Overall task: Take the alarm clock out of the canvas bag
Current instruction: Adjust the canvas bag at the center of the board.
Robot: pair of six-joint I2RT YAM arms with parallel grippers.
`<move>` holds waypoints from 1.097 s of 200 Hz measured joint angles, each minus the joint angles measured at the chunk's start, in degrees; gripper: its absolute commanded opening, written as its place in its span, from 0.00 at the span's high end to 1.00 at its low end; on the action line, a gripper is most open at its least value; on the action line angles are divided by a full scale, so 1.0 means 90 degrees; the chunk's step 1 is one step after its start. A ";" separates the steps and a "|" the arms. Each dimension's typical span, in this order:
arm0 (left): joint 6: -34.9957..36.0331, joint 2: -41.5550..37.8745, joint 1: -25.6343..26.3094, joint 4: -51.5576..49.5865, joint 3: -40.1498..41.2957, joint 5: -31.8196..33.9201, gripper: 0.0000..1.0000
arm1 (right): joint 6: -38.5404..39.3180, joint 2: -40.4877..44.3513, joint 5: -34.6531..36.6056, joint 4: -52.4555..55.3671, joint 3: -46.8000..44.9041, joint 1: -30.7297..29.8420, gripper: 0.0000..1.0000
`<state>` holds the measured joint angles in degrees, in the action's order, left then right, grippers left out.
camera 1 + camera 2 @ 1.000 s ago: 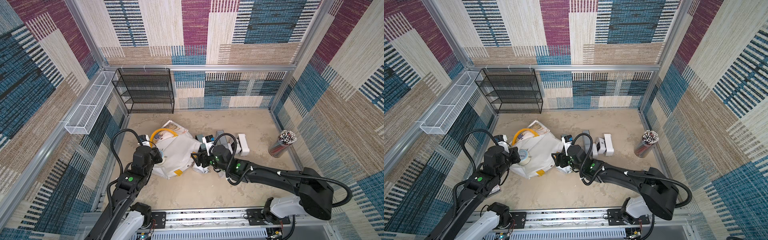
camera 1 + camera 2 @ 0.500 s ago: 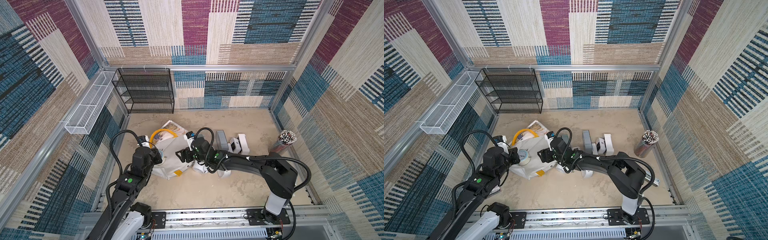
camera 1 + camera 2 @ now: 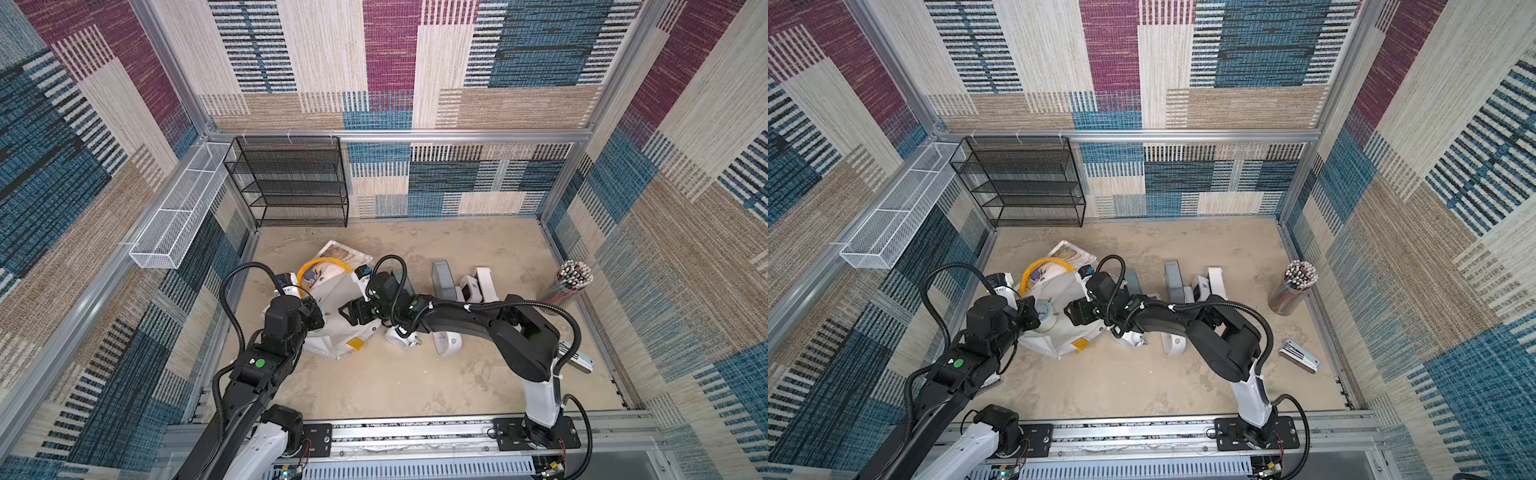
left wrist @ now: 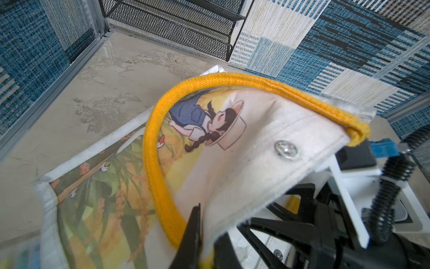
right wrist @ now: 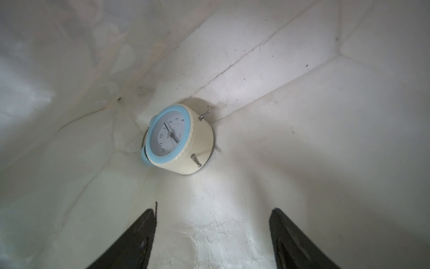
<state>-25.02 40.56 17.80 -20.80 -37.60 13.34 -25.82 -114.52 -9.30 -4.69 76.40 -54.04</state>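
The right gripper point(image 5: 213, 215) stood wide apart and empty, its two dark fingers just inside the mouth of the canvas bag point(image 3: 336, 332). Straight ahead of it, well clear of the fingertips, the alarm clock point(image 5: 179, 139) lay tipped on its side in a creased corner of the bag's white lining, the only thing in there. The clock had a round cream body, a pale blue ring around a white dial with dark numerals and dark hands, pale blue bells with a thin metal handle, and two short silver feet sticking out.

Facing the right gripper across the opening, the left gripper point(image 4: 201, 224) was clamped on the bag's rim, with the white cloth pinched between its jaws. Just beyond that grip ran the yellow strap handle point(image 4: 151, 149), a metal snap and a cartoon print of a girl in a hat.

Far behind the right gripper, a clear jar point(image 3: 566, 286) stood packed with pencils. Farther off, past the bag, were the black mesh shelf point(image 3: 291, 183) and the white wire basket point(image 3: 178, 220).
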 measured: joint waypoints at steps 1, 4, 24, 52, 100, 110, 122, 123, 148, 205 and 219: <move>0.0000 0.0000 0.0000 0.0000 0.0000 0.0000 1.00 | -0.0012 -0.0005 -0.0022 -0.0002 0.0000 0.0000 0.22; 0.0002 0.0002 0.0000 0.0000 0.0000 -0.0002 1.00 | -0.0039 -0.0022 -0.0063 -0.0002 0.0000 -0.0002 0.22; 0.0029 0.0041 0.0000 0.0005 0.0000 -0.0002 1.00 | -0.0204 -0.0117 -0.0245 -0.0029 0.0000 -0.0090 0.23; 0.0049 0.0080 0.0000 0.0012 -0.0017 -0.0002 1.00 | -0.0294 -0.0199 -0.0418 -0.0041 0.0007 -0.0338 0.23; 0.0085 0.0189 -0.0002 0.0056 -0.0107 -0.0002 1.00 | -0.0389 -0.0182 -0.0440 -0.0136 -0.0129 -0.0495 0.23; 0.0119 0.0197 -0.0002 0.0104 -0.0109 -0.0002 1.00 | -0.0437 -0.0148 -0.0435 -0.0185 -0.0206 -0.0546 0.23; 0.0172 0.0214 -0.0002 0.0175 -0.0109 0.0002 1.00 | -0.0503 -0.0090 -0.0406 -0.0255 -0.0333 -0.0629 0.23; 0.0177 0.0214 -0.0002 0.0182 -0.0109 0.0002 1.00 | -0.0508 -0.0085 -0.0403 -0.0262 -0.0340 -0.0636 0.23; 0.0357 0.0294 0.0000 0.0461 -0.0068 -0.0010 1.00 | -0.0695 -0.0063 -0.0328 -0.0432 -0.0527 -0.0850 0.23; 0.0675 0.0486 -0.0007 0.1044 0.0049 -0.0206 1.00 | -0.0811 -0.0393 -0.0051 -0.0719 -0.0226 -0.1171 0.20; 0.0760 0.0488 -0.0007 0.1144 0.0083 -0.0296 1.00 | -0.0809 -0.0454 0.0109 -0.0726 -0.0138 -0.1195 0.20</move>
<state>-18.17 44.95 17.74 -10.50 -36.86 10.68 -33.10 -118.61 -8.32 -11.22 75.16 -64.79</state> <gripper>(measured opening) 0.101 0.797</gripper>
